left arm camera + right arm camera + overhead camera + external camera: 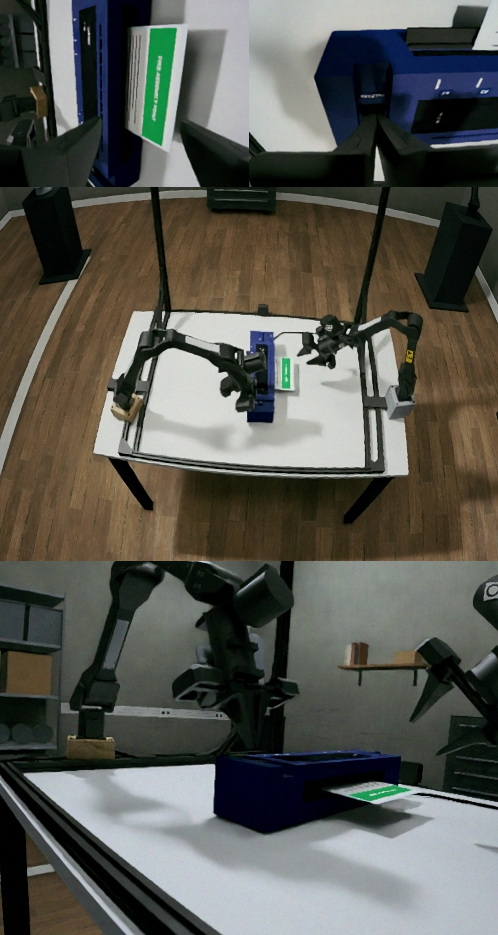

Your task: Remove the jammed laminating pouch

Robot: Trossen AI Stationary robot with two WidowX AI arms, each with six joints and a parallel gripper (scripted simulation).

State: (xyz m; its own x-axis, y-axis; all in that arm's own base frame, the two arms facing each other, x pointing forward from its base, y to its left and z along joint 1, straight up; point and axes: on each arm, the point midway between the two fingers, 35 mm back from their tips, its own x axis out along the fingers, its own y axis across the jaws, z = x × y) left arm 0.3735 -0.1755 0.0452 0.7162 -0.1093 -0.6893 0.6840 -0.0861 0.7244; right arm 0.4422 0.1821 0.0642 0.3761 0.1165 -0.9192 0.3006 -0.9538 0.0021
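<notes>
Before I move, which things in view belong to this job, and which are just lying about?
Part of the job:
- blue laminator
- jammed pouch
- RELEASE key
- power cord, to keep away from

Just lying about, all off the table:
- books and small box on the wall shelf
- large cardboard box
- drawer cabinet

The top view looked down from high above the laminator [270,377] [260,791] [113,63] [429,64]; the exterior faced it low; both wrist views, closer, shared its top.
</notes>
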